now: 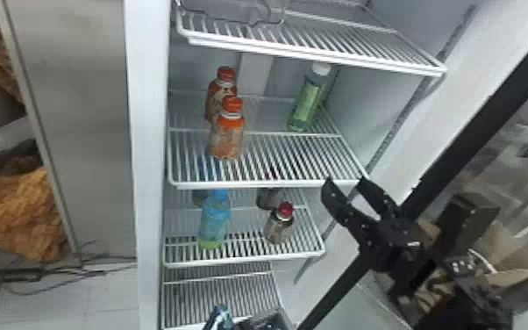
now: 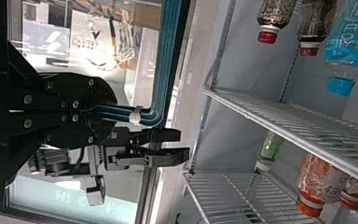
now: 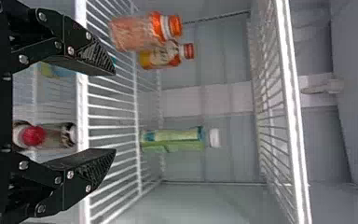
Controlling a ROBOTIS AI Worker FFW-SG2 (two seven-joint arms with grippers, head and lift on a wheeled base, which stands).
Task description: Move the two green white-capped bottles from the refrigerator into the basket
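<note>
Right gripper (image 1: 345,181) is wide open, empty; I'd straddle the green bottle (image 1: 305,105), head view's upper middle, before squeezing.

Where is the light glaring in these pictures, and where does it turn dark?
Left wrist view: a washed-out white patch behind the glass, with the left claw nearly black; right wrist view: the upper shelf's front edge gleams white; head view: the lowest shelf looks dimmer than those above.
</note>
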